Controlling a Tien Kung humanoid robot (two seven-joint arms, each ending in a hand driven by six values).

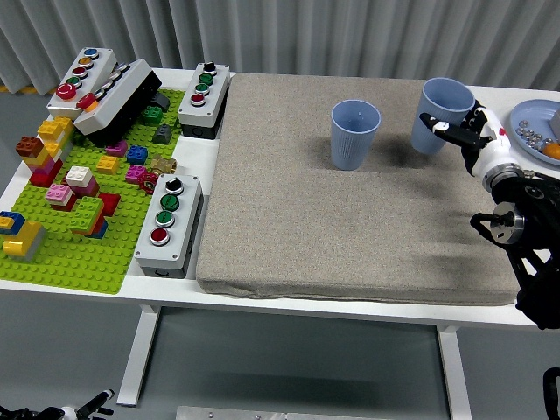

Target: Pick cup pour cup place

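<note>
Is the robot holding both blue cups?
No, the right hand grips only the right cup; the other cup stands alone on the mat.

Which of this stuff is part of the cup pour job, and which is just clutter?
Job: held blue cup, right hand, second blue cup.
Clutter: button boxes, toy bricks, green baseplate, blue plate.

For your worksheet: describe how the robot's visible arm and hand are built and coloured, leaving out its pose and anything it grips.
Mainly the right arm shows: black, with round silver-ringed joints and a thin black cable looping beside it. Its wrist is a white cylinder, and the right hand has a white shell with a small red marking and black fingers.
</note>
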